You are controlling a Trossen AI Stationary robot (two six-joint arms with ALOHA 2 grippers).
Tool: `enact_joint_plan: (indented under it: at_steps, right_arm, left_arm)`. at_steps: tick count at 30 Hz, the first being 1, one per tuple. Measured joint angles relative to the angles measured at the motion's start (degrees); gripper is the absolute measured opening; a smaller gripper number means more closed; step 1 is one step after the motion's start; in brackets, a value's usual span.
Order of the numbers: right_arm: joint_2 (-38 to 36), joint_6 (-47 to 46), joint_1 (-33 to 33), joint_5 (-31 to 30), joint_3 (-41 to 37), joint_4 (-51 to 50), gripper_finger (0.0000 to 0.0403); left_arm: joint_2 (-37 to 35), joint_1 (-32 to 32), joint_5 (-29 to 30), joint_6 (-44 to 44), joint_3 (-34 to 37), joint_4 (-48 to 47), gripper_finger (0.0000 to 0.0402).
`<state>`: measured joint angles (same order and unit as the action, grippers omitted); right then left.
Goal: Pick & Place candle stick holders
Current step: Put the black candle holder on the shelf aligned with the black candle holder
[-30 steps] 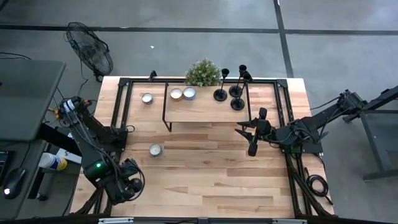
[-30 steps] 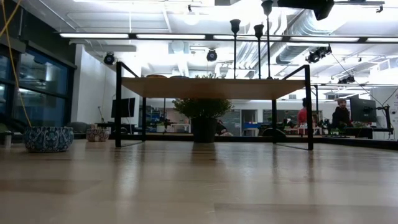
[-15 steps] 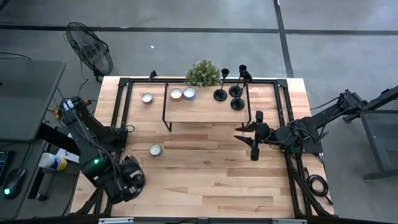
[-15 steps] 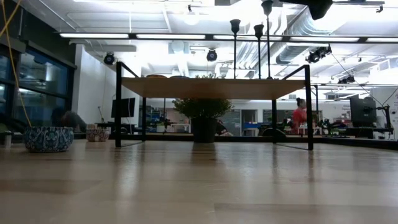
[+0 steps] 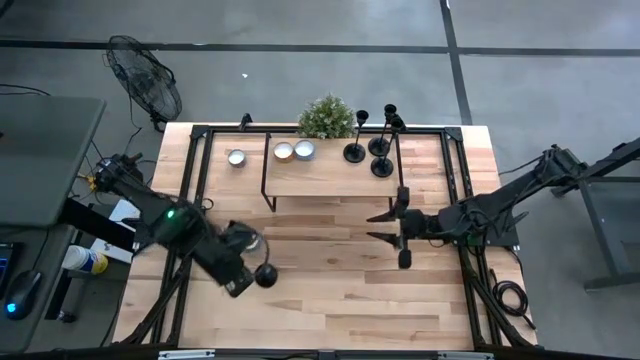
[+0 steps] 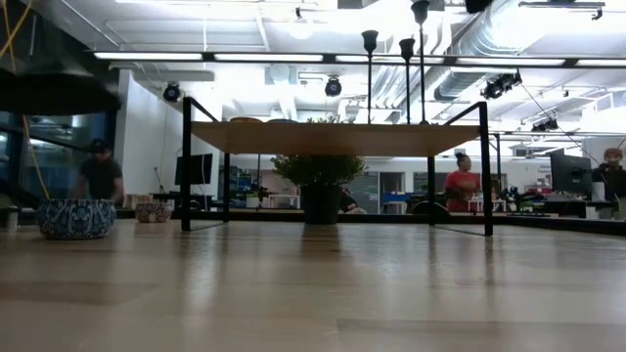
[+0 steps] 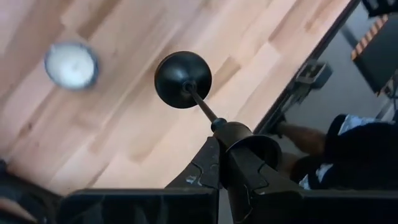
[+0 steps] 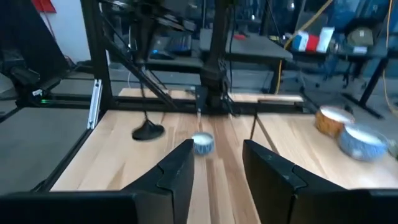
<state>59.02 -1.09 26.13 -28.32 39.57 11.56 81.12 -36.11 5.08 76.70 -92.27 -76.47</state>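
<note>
Three black candle stick holders (image 5: 377, 152) stand on their round bases on the far right part of a low wooden shelf (image 5: 320, 175); the low view shows their cups (image 6: 370, 39). Another holder (image 7: 183, 79) is in my left gripper (image 5: 247, 281), shut over the near left part of the table. Its base (image 5: 266, 275) points toward the table's right. My right gripper (image 5: 379, 225) hovers open and level right of the table's middle, nothing between its fingers (image 8: 177, 171). My left gripper pinches the holder at its cup end (image 7: 247, 144), at the top of the thin stem, between its two fingers. The fingers slant steeply down and lie along the stem. The holder hangs beyond them, tilted, base lowest (image 7: 183, 79), lifted clear of the table.
A potted plant (image 5: 326, 118) stands behind the shelf. Two small candle bowls (image 5: 294, 150) sit on the shelf, one (image 5: 237, 157) on the table left of it, another (image 7: 71, 65) beside my left arm. Black frame rails (image 5: 452, 170) run along the table's sides. People move in the room beyond.
My left gripper has swung from the table's near left corner toward its middle and risen, and the holder's base now shows beyond its fingers. My right gripper has turned somewhat and shifted slightly toward the table's left.
</note>
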Motion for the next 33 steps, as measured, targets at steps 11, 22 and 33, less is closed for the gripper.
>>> enact_joint_plan:
  at_steps: [11,22,33]
  right_arm:
    - [13.04,0.03,-3.5,4.79,3.54,12.86,0.0209]
    - [28.3,7.15,-3.46,-5.14,21.15,6.02,0.0212]
    - [40.48,7.13,-2.47,-11.12,31.68,5.67,0.0216]
  left_arm:
    - [0.29,11.73,0.04,-13.64,-1.22,6.6,0.0]
    - [1.11,18.7,1.24,-18.51,-1.22,10.49,0.0]
    - [1.2,23.45,-0.71,-24.39,-1.22,12.97,0.0]
